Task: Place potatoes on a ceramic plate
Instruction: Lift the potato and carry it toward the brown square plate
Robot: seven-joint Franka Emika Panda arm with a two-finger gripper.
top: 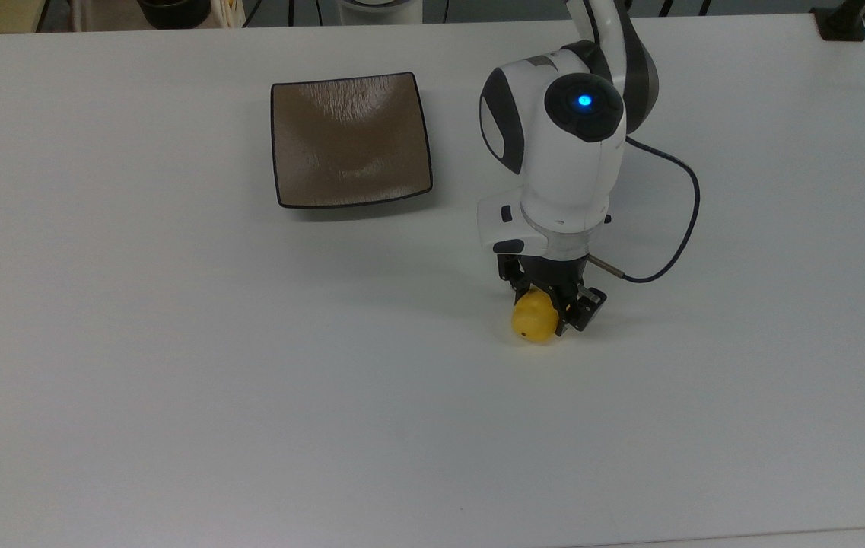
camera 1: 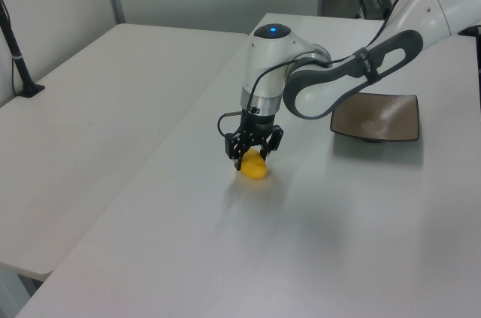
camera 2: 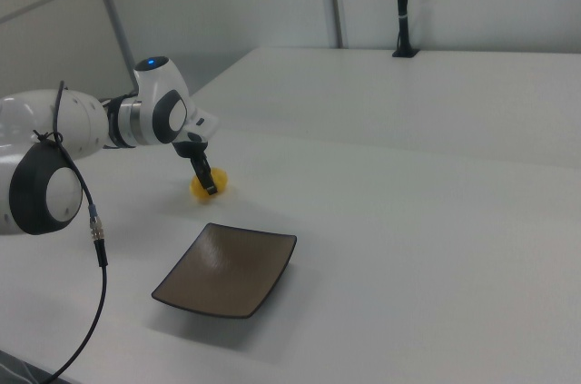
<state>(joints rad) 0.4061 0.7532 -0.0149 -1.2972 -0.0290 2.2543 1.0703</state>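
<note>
Bare table (top: 173, 380) (white) between gripper (top: 550, 304) and ceramic plate (top: 348, 141); seemingly nothing intervening

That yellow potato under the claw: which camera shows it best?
The top view: the potato lies on the table with its dark spot showing, the gripper covering just one side. The left view shows its lower part beneath the fingers. In the right view it is partly hidden behind a finger.
</note>
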